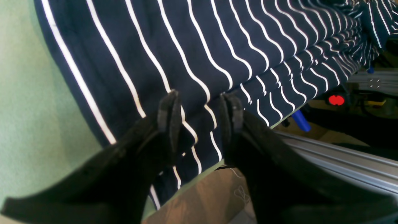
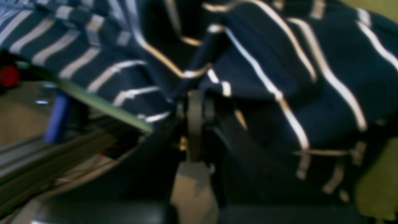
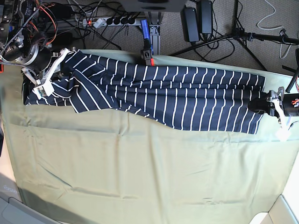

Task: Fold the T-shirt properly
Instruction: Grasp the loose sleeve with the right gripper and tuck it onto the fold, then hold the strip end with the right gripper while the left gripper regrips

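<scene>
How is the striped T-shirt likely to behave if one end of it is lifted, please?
The T-shirt would probably droop limply, since it already lies creased and bunched. It likely weighs little. It may drag the green cloth, which is itself wrinkled.

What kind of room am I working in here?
Likely a robotics lab or workshop. The table has a green cloth over it, a power strip and loose cables lie on the carpet behind, and tripod legs stand nearby.

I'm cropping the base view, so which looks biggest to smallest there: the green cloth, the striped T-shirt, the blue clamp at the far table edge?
1. Green cloth, covering nearly the whole table.
2. T-shirt, a long band across the far side.
3. Blue clamp, far smaller; its greater distance cannot account for that.
</scene>
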### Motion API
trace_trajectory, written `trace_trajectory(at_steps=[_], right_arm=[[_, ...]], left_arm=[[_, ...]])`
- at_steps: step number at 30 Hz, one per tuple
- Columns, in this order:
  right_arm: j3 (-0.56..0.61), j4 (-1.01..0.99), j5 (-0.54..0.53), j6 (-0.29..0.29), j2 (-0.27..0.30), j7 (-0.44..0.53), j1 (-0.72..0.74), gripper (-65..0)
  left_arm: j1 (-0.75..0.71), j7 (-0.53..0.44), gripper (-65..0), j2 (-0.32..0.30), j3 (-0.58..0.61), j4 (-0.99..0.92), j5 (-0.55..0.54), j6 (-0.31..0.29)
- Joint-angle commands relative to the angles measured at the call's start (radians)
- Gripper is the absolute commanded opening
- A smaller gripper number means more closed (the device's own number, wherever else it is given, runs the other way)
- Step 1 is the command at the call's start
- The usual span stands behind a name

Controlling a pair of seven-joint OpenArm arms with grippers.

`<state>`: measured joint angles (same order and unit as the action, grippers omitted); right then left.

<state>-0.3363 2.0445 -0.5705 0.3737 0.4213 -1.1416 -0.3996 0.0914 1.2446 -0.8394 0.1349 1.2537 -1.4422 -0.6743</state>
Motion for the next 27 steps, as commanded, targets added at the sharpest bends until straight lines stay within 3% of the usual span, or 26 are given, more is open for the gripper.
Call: trace_trajectory(at_steps=[1, 2, 3, 6, 8, 15, 19, 22, 24, 26, 27], right_arm=[[-0.009, 0.015, 0.001, 0.062, 0.016, 0.019, 0.003, -65.0], [-0.009, 0.015, 0.006, 0.061, 0.016, 0.019, 0.003, -65.0], [-0.009, 0.015, 0.006, 0.061, 0.016, 0.019, 0.003, -60.8], [-0.009, 0.014, 0.006, 0.061, 0.016, 0.019, 0.003, -35.5], [-0.009, 0.014, 0.006, 0.061, 0.016, 0.019, 0.003, -29.4], [-0.021, 0.073, 0.006, 0.057, 0.016, 0.022, 0.011, -29.6], [-0.051, 0.106, 0.005, 0.057, 0.016, 0.051, 0.012, -29.6], [-0.068, 0.114, -0.017, 0.057, 0.015, 0.085, 0.011, -30.8], [-0.068, 0.114, -0.015, 0.057, 0.010, 0.106, 0.012, -43.1], [-0.068, 0.114, -0.015, 0.057, -0.002, 0.110, 0.018, -65.0], [-0.068, 0.113, -0.012, 0.057, -0.010, 0.107, 0.028, -65.0]], left_arm=[[0.016, -0.018, -40.8, -0.026, -0.010, 0.010, -0.019, -0.024], [0.016, -0.020, -40.7, -0.026, -0.010, 0.010, -0.019, -0.024], [0.016, -0.022, -40.7, -0.026, -0.010, 0.010, -0.019, -0.024], [0.016, -0.026, -38.7, -0.026, -0.010, 0.010, -0.005, -0.024], [0.016, -0.045, -33.8, -0.026, -0.010, 0.010, 0.034, -0.024], [0.017, -0.090, -31.7, -0.046, -0.010, 0.010, 0.081, -0.024], [0.016, -0.159, -31.7, -0.056, -0.010, 0.010, 0.196, -0.024], [0.014, -0.161, -31.7, -0.055, -0.010, 0.006, 0.204, -0.024], [0.007, -0.165, -31.7, -0.055, -0.010, 0.006, 0.205, -0.024], [0.005, -0.164, -31.7, -0.055, -0.010, 0.004, 0.206, -0.024], [0.006, -0.165, -31.7, -0.055, -0.010, 0.000, 0.206, -0.024]])
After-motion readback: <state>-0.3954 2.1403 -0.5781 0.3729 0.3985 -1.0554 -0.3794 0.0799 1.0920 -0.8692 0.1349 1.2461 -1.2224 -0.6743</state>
